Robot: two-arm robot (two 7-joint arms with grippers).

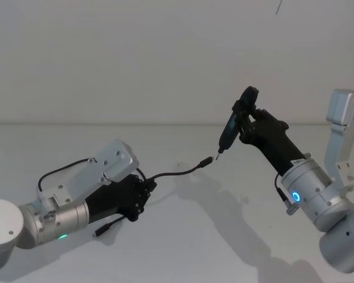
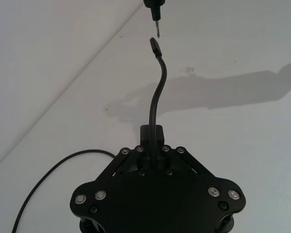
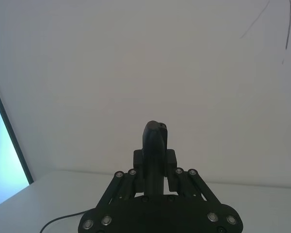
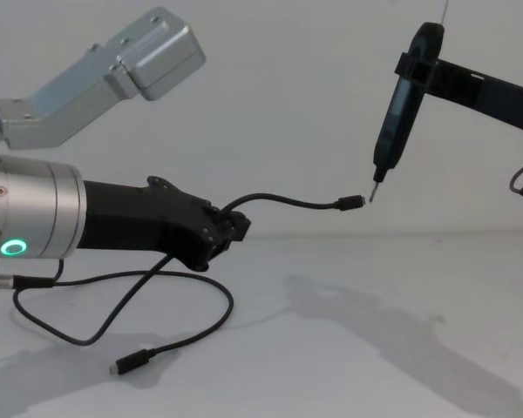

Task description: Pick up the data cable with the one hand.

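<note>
Fingers of the left black angular two-finger gripper (image 4: 231, 228) are clenched on the long thin black data cable (image 4: 283, 202), lifted above the white table (image 4: 401, 348). Light and limp, it seems best held near the plug. Its free stub runs rightward, tip just short of the slender black pen-like tool (image 4: 401, 109) gripped by the right gripper (image 1: 248, 125).

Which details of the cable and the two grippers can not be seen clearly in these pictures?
- Whether the cable's plug touches the pen tool's tip: too small in the chest and head views.
- The grip of the left gripper on the cable: its own body covers it in the left wrist view.
- The pen tool's tip: the right gripper hides it in the right wrist view.
</note>
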